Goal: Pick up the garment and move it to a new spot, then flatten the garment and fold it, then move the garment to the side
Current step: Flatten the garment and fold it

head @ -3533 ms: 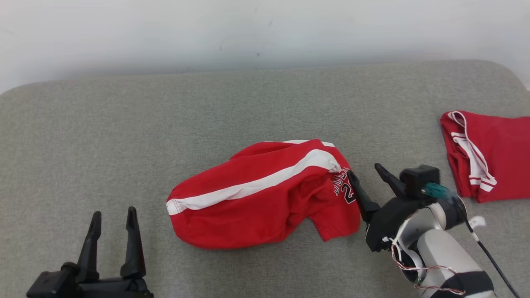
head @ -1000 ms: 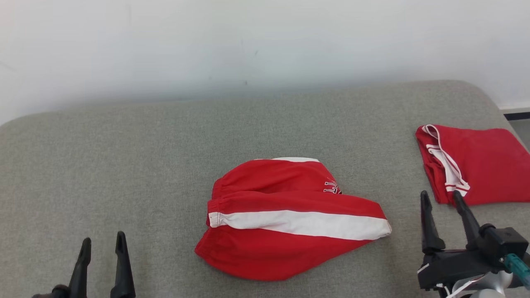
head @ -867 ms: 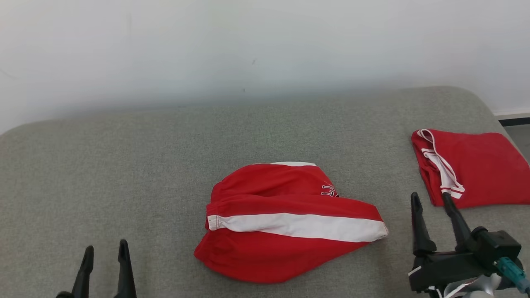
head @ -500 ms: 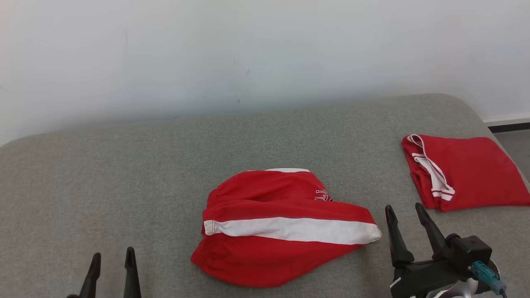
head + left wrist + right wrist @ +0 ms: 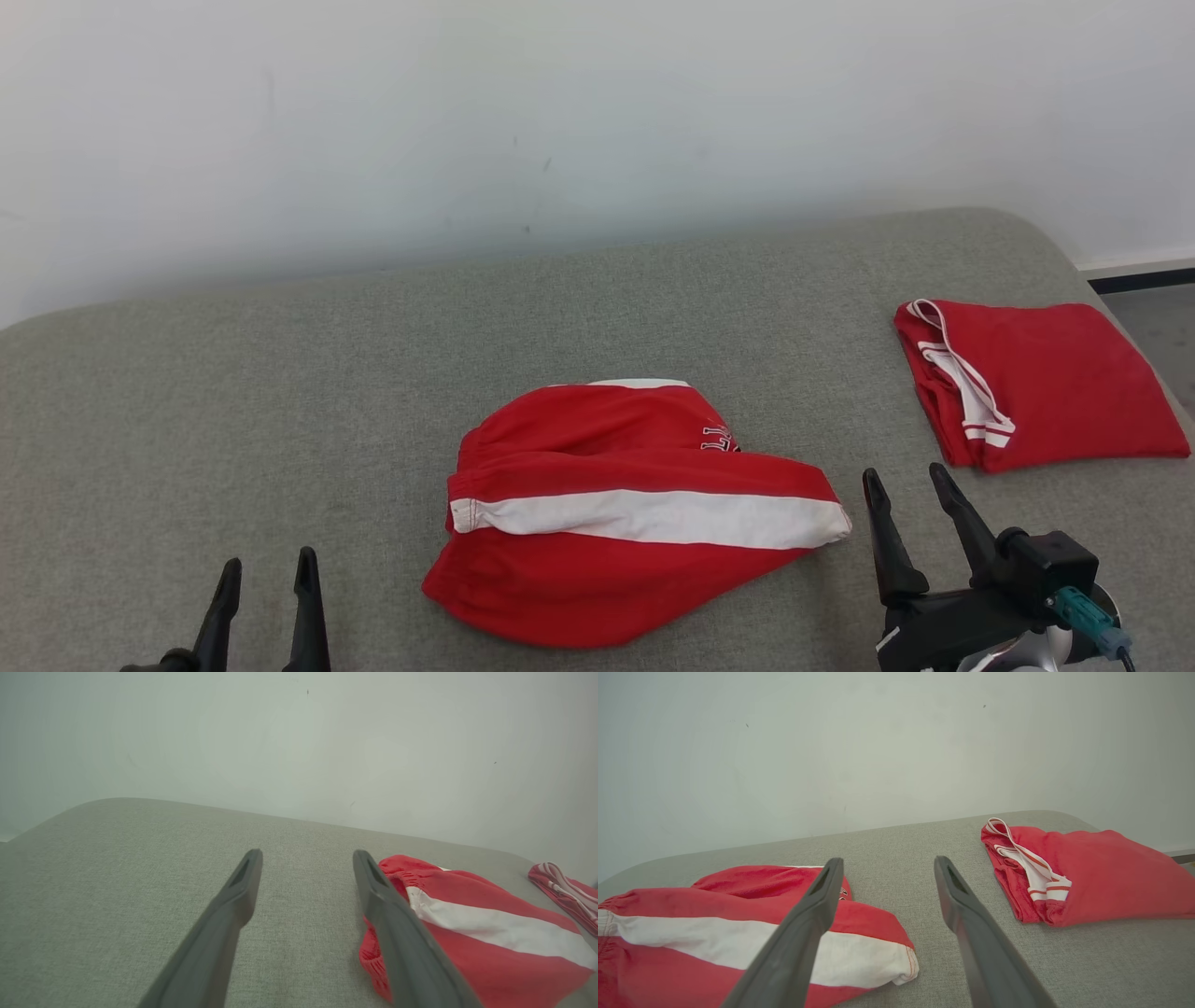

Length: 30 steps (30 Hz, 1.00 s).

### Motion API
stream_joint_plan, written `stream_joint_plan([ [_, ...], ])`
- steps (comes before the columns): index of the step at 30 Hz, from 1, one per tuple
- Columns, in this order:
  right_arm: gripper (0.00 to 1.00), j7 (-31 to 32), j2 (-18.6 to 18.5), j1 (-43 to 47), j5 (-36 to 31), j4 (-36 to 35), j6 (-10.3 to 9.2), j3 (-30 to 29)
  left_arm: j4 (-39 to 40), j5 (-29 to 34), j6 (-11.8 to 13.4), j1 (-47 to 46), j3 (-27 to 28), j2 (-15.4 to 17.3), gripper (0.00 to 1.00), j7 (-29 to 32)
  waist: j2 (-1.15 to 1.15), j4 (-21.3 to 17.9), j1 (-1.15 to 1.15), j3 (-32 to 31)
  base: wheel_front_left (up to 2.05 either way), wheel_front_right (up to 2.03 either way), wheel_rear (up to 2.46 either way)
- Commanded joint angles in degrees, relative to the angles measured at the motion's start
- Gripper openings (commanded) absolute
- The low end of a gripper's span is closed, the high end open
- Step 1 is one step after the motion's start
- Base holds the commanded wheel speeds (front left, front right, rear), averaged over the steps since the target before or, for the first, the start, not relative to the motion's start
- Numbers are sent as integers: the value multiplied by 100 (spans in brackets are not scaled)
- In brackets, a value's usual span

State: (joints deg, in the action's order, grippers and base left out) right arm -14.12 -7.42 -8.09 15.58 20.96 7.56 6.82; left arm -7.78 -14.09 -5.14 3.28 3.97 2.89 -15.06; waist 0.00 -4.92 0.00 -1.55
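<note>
I'm watching the red shorts (image 5: 635, 523) lying in the middle of the grey padded bench (image 5: 280, 392), folded over on themselves, with the white stripe running across the top. Nothing is gripping them. My left hand (image 5: 268, 560) is sitting off to their left with its fingers spread apart, holding nothing. My right hand (image 5: 904, 473) is just beside the shorts' right end, fingers also spread and empty. A second red garment (image 5: 1055, 383) is lying folded near the bench's right edge.
</note>
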Motion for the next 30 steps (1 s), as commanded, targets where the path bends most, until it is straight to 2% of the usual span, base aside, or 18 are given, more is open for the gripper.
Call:
stream_joint_plan([
  [1, 100, -19, -35, -38, 47, 3, -17, -2, -4, 27, -20, -14, -1, 0, 100, -12, 0, -1, 0, 14, 0, 0, 0],
  [14, 100, -50, -36, -85, 10, 48, -17, 4, -26, 67, -62, -80, -132, -1, 100, -12, 0, -12, 0, 87, 0, 0, 0],
  [20, 100, 13, -75, -109, -17, 100, -17, -92, -533, -28, -166, -381, -588, 20, 100, 12, 0, -22, 0, 150, 0, 0, 0],
  [30, 100, 249, -30, -286, -15, 362, -17, -121, -1440, -242, -227, -1379, -1408, 62, 100, 512, 0, -113, 0, 531, 0, 0, 0],
])
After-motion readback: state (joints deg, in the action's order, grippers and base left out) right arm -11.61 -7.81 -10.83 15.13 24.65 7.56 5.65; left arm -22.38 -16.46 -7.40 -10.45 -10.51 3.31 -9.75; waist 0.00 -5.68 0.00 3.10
